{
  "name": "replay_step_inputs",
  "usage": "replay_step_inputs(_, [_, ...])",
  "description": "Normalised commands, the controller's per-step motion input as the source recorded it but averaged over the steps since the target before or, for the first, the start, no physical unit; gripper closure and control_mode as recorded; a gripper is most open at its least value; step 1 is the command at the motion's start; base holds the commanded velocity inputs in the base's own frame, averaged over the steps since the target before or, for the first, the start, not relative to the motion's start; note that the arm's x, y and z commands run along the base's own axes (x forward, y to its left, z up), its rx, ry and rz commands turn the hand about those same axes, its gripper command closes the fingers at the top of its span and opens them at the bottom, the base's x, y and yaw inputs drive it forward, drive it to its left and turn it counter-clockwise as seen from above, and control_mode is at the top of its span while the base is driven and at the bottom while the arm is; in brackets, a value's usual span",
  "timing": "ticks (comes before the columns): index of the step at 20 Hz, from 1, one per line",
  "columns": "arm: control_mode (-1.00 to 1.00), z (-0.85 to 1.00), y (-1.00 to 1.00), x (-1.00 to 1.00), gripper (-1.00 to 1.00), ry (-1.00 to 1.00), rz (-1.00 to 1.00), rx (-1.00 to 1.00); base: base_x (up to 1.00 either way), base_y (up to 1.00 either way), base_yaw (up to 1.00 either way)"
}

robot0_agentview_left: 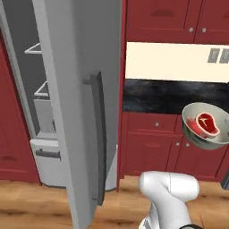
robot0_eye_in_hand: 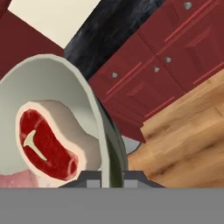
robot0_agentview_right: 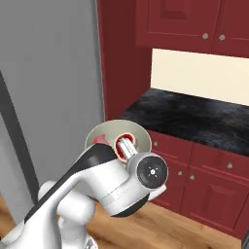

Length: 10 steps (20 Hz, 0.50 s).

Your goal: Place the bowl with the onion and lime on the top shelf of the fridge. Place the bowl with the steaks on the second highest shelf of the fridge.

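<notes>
Left base view: the white arm (robot0_agentview_left: 169, 197) rises at lower right, and the bowl (robot0_agentview_left: 205, 126) with the steaks (robot0_agentview_left: 205, 125) hangs in mid-air, tipped, in front of the red cabinets below the dark surface (robot0_agentview_left: 174, 96). The fridge (robot0_agentview_left: 67, 112) stands open at left — its wide door (robot0_agentview_left: 82, 116) edge-on between bowl and shelves.

Right base view: the arm is bent, wrist toward the bowl (robot0_agentview_right: 114, 138), beside the grey door.

Hand view: the end effector (robot0_eye_in_hand: 113, 175) is closed on the bowl rim (robot0_eye_in_hand: 103, 131) — a steak (robot0_eye_in_hand: 46, 144) inside, wood floor (robot0_eye_in_hand: 183, 144) beyond.
</notes>
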Motion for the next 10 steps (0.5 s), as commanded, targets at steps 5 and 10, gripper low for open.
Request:
replay_step_inputs(5, [1.00,0.00,0.00,0.00,1.00,0.00,0.00,0.00,-1.00,0.11,0.28])
replay_step_inputs(10, [1.00,0.00,0.00,0.00,1.00,0.00,0.00,0.00,-1.00,0.99,0.27])
